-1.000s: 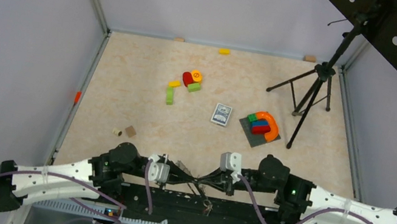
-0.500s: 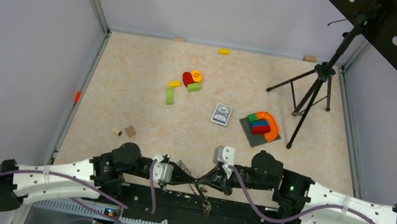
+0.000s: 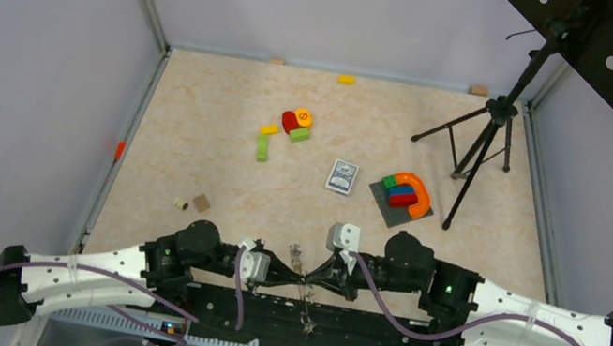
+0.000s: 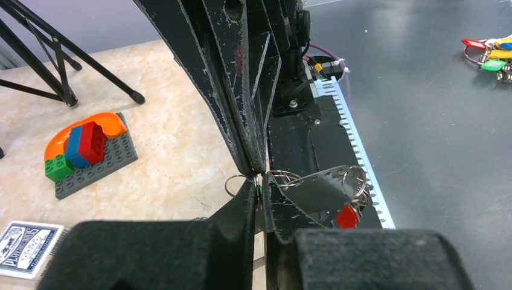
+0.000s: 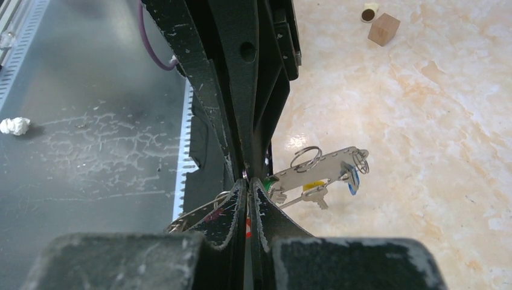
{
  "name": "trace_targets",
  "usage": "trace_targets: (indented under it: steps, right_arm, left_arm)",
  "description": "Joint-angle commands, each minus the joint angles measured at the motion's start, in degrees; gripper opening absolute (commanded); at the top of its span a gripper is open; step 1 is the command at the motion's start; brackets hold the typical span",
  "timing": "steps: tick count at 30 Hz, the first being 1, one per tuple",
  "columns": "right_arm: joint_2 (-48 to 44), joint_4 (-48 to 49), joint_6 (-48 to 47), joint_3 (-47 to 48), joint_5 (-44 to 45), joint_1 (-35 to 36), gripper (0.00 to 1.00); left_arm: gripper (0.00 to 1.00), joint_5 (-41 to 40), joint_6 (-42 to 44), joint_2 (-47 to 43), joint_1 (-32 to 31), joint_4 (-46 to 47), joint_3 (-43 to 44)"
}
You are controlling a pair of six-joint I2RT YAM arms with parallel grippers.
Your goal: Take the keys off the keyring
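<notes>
My two grippers meet tip to tip at the near table edge, the left gripper point(image 3: 292, 275) facing the right gripper point(image 3: 313, 277). The keyring point(image 5: 314, 166), a grey metal band with holes, hangs between them. In the left wrist view the left gripper point(image 4: 259, 184) pinches a thin wire of the keyring point(image 4: 314, 187) with only a slit between its jaws. The right gripper point(image 5: 247, 184) is shut on the same spot. Small keys point(image 5: 314, 196) with yellow and blue tags dangle from the band. A red tag point(image 4: 346, 215) hangs on its other side. Another tagged bunch point(image 4: 492, 51) lies on the grey metal surface.
A playing-card box point(image 3: 341, 176) and a grey plate with an orange arch and blocks point(image 3: 403, 198) lie mid-table. Loose toy blocks point(image 3: 292, 123) sit farther back and two small wooden pieces point(image 3: 200, 203) at the left. A black tripod stand point(image 3: 479, 146) rises at the back right.
The right arm's wrist has shifted left and away from the table edge. The bundle has swung, so part of it now shows beyond the fingertips. The left jaws have eased very slightly.
</notes>
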Motion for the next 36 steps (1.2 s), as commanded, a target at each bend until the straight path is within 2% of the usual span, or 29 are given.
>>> trace_targets:
  steps: [1, 8, 9, 11, 16, 21, 23, 27, 30, 33, 35, 36]
  right_arm:
    - [0.59, 7.05, 0.77, 4.65, 1.20, 0.14, 0.00]
    - [1.94, 5.61, 0.98, 5.35, 1.50, 0.05, 0.00]
    - [2.10, 5.47, 1.03, 5.37, 1.53, 0.11, 0.00]
    - [2.19, 5.62, 1.12, 5.29, 1.51, 0.08, 0.00]
    - [1.41, 6.22, 1.45, 4.12, 2.99, 0.13, 0.00]
    - [-1.12, 7.67, 2.54, 0.13, 8.72, 0.12, 0.00]
    - [-2.71, 8.61, 3.35, -1.88, 11.89, 0.12, 0.01]
    - [-5.50, 9.53, 8.15, -5.41, 21.57, 0.06, 0.16]
    - [-5.25, 8.42, 13.21, -6.68, 27.51, 0.12, 0.25]
    - [-3.17, 5.84, 17.73, -6.18, 30.51, 0.06, 0.32]
    - [-1.01, 4.61, 19.02, -5.29, 30.66, 0.07, 0.36]
    - [0.00, 4.40, 19.26, -5.04, 30.66, 0.13, 0.36]
  left_arm:
    - [0.10, -0.27, -0.06, 0.53, -0.30, 4.74, 2.14]
    - [0.12, -1.24, 0.81, 0.85, -0.30, 2.94, 2.92]
    - [0.11, -1.22, 0.90, 0.88, -0.29, 2.81, 3.06]
    - [0.00, -1.00, 1.22, 1.06, -0.30, 2.35, 3.25]
    - [0.00, -1.41, 1.16, 0.46, -0.30, 2.04, 2.93]
    - [0.00, -10.13, -3.11, -1.79, -0.28, 1.43, 1.85]
    - [0.10, -17.70, -7.59, -2.86, -0.30, 0.64, 1.61]
    - [0.33, -40.21, -21.66, -4.26, -0.26, -5.29, 2.85]
    - [0.39, -55.54, -32.24, -4.19, -0.30, -14.43, 5.62]
    - [0.39, -67.00, -45.10, -3.19, -0.30, -30.41, 10.02]
    - [0.38, -73.11, -59.57, -1.91, -0.30, -44.37, 13.59]
    - [0.37, -74.85, -69.83, -1.06, -0.30, -53.90, 15.24]
